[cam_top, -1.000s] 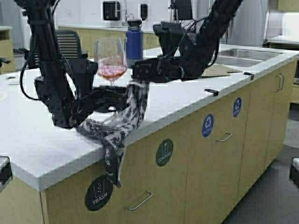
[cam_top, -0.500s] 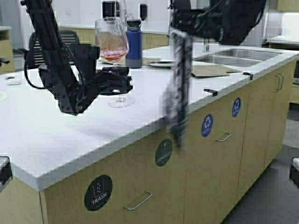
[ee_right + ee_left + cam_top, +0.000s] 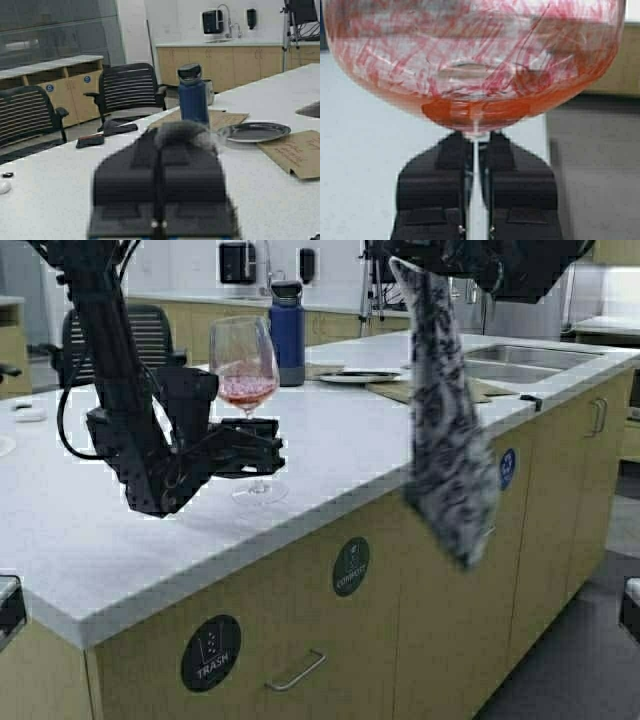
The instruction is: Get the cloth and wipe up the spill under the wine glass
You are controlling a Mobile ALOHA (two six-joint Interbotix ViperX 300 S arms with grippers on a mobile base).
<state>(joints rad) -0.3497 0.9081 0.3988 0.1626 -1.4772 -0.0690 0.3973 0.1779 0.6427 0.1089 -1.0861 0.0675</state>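
Observation:
The wine glass (image 3: pixel 245 370) has pinkish-red contents in its bowl. My left gripper (image 3: pixel 268 445) is shut on its stem just under the bowl, as the left wrist view shows: the stem (image 3: pixel 476 165) sits between the black fingers (image 3: pixel 435 180) of the gripper (image 3: pixel 476 145). The glass's foot (image 3: pixel 260 490) is at or just above the white counter (image 3: pixel 330 455); I cannot tell which. My right gripper (image 3: pixel 400 255) is high at the top edge, shut on the top of the floral cloth (image 3: pixel 445 430). The cloth hangs long and free past the counter's front edge. The right wrist view shows a tuft of cloth (image 3: pixel 182 132) at the shut gripper (image 3: pixel 160 145).
A dark blue bottle (image 3: pixel 288 332), a plate (image 3: pixel 355 375) and a brown cardboard sheet (image 3: pixel 440 390) lie at the back of the counter. A sink (image 3: pixel 520 360) is at the far right. Black chairs (image 3: pixel 140 335) stand behind the counter.
My right gripper has lifted the cloth off the counter by the glass and swung it up and to the right. My left gripper raised the glass, then lowered it again.

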